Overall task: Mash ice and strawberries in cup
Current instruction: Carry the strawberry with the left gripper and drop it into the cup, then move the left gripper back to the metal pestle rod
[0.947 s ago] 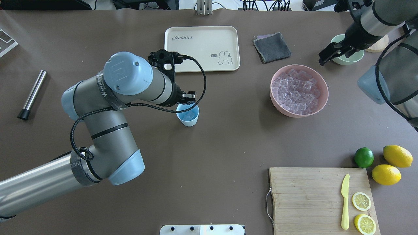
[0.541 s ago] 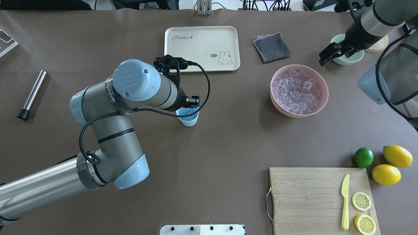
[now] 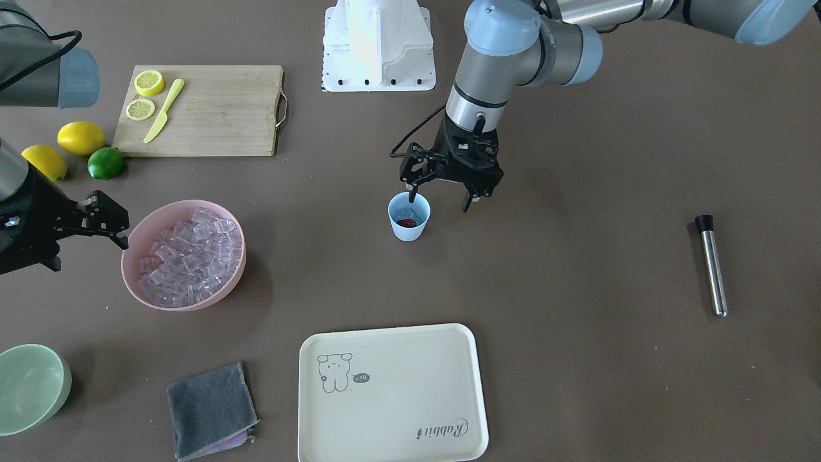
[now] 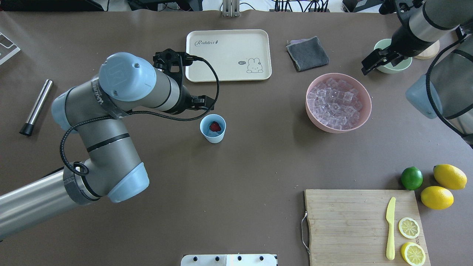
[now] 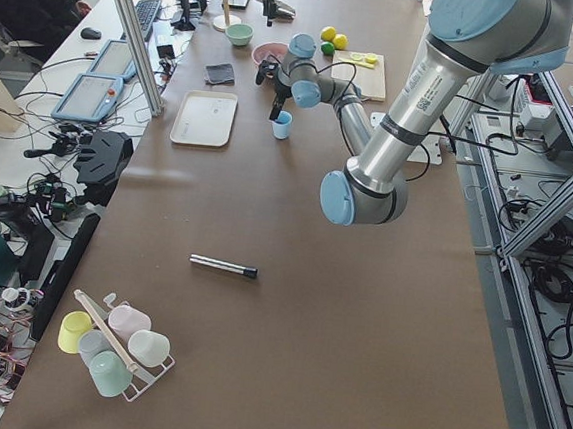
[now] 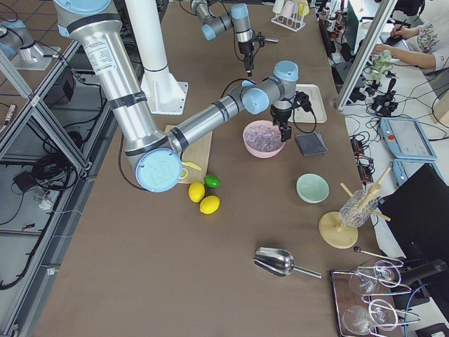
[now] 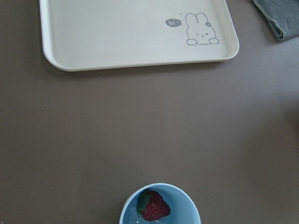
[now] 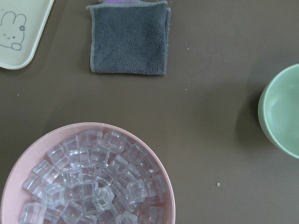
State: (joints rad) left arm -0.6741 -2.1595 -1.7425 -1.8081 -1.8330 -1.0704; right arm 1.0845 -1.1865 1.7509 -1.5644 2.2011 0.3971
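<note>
Ice lies heaped in the pink bowl, clear cubes piled close to its rim. The light blue cup stands upright near the table's middle, well apart from that bowl. It holds the strawberry — red, green cap to one side — with pale cubes showing beside it. The green bowl sits beyond the pink one, toward the table's far corner.

The left gripper hangs just beside the cup, on the robot's left of it, jaws spread wide with nothing between them. In the front view one fingertip lines up with the cup's rim, while from overhead the cup's mouth is in plain view. The right gripper hovers between the two bowls, jaws likewise apart and gripping nothing; from overhead its arm covers part of the green bowl.

A cream tray with a rabbit drawing lies beyond the cup, a grey cloth between it and the green bowl. A metal rod with a black tip lies well off to the robot's left. The cutting board carries a yellow knife and lemon halves; a lime and whole lemons lie just beside it.

Counted: one cup, one strawberry, two bowls, one tray, one cloth, one rod, one board, one knife, two lemon halves, two whole lemons, one lime — the cubes are too many to count.
</note>
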